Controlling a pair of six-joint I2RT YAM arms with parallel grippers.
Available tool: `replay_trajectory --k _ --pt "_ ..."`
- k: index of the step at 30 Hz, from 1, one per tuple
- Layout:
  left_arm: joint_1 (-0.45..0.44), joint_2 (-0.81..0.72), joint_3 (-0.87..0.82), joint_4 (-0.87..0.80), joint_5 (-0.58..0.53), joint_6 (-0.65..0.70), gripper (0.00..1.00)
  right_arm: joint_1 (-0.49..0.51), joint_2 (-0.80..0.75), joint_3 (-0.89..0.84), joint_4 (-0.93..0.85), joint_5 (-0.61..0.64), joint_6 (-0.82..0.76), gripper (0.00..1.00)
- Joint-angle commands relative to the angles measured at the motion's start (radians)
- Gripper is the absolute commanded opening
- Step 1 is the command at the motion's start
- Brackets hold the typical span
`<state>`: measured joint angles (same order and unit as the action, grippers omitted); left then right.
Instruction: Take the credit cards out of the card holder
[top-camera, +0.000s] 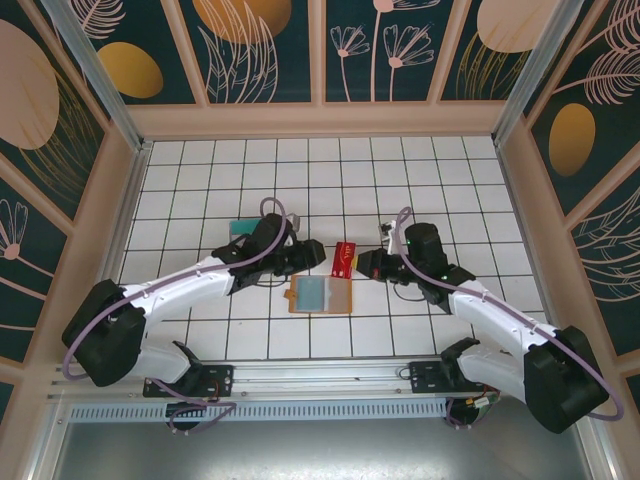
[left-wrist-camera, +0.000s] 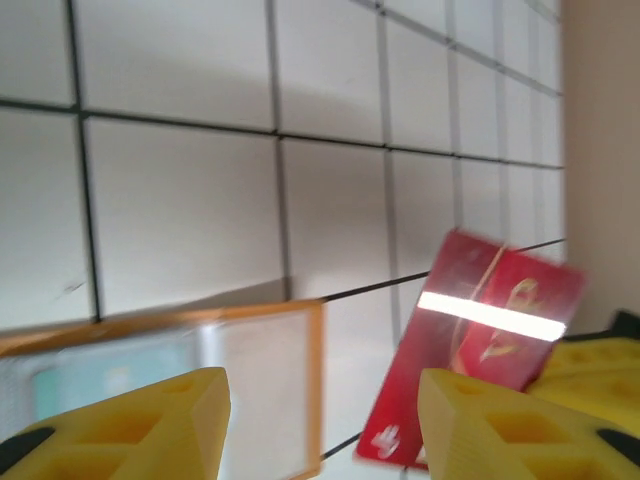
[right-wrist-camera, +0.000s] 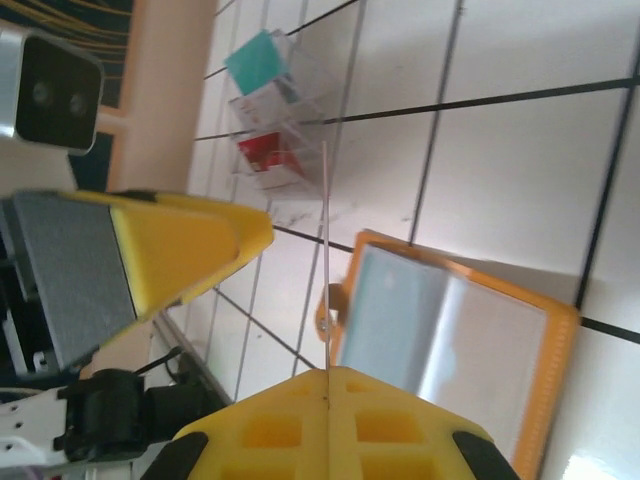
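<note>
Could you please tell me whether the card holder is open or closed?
Open: the card holder lies spread flat on the table, both clear sleeves facing up.

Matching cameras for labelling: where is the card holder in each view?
Top external: card holder lies open at the centre of the tiled table.
Left wrist: bottom left, blurred.
Right wrist: lower right, open.
Shared landmark: the teal card in its sleeve.

White-shelled, black-jointed left arm (top-camera: 175, 288) and matching right arm (top-camera: 495, 312), thin lilac cable (top-camera: 72, 350) looped along each. Black metal base brackets (top-camera: 195, 382) at 6 o'clock. Left gripper (left-wrist-camera: 320, 430): yellow moulded-plastic fingers (left-wrist-camera: 150, 425), recessed pockets, black tips, flat grey pad (right-wrist-camera: 65, 275).
</note>
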<state>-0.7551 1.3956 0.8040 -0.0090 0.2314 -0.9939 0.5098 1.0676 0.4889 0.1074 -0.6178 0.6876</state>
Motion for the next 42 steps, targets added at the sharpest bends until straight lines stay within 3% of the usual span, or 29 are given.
replay_trajectory --k 1,13,19,24,28,29,32,33,36,37,39,42 --pt "0.014 -0.019 -0.024 0.165 0.13 -0.061 0.51 -0.006 -0.002 0.013 0.152 -0.128 0.044 0.0" --pt "0.023 -0.054 -0.094 0.349 0.215 -0.121 0.24 -0.01 0.017 -0.011 0.225 -0.175 0.072 0.0" --pt "0.022 -0.098 -0.133 0.414 0.239 -0.132 0.16 -0.014 0.031 -0.019 0.242 -0.178 0.072 0.0" --pt "0.022 -0.125 -0.146 0.441 0.252 -0.131 0.0 -0.016 0.043 -0.021 0.252 -0.179 0.072 0.0" --pt "0.023 -0.146 -0.139 0.428 0.248 -0.109 0.0 -0.016 0.044 -0.017 0.232 -0.168 0.055 0.0" --pt "0.023 -0.151 -0.137 0.414 0.242 -0.097 0.0 -0.015 0.042 -0.015 0.225 -0.165 0.049 0.03" --pt "0.022 -0.167 -0.115 0.334 0.221 -0.042 0.0 -0.015 0.037 -0.01 0.192 -0.143 0.036 0.43" --pt "0.022 -0.172 -0.107 0.305 0.215 -0.02 0.0 -0.015 0.032 -0.011 0.185 -0.14 0.031 0.43" --pt "0.022 -0.187 -0.071 0.179 0.182 0.071 0.0 -0.015 0.014 -0.009 0.147 -0.107 0.018 0.79" --pt "0.023 -0.19 -0.052 0.116 0.158 0.116 0.0 -0.016 0.006 -0.009 0.134 -0.091 0.013 0.87" --pt "0.023 -0.192 -0.008 -0.018 0.098 0.221 0.0 -0.014 -0.011 -0.007 0.117 -0.075 0.001 0.97" --pt "0.023 -0.2 0.046 -0.192 -0.019 0.401 0.0 -0.017 -0.023 0.0 0.092 -0.065 -0.016 0.99"
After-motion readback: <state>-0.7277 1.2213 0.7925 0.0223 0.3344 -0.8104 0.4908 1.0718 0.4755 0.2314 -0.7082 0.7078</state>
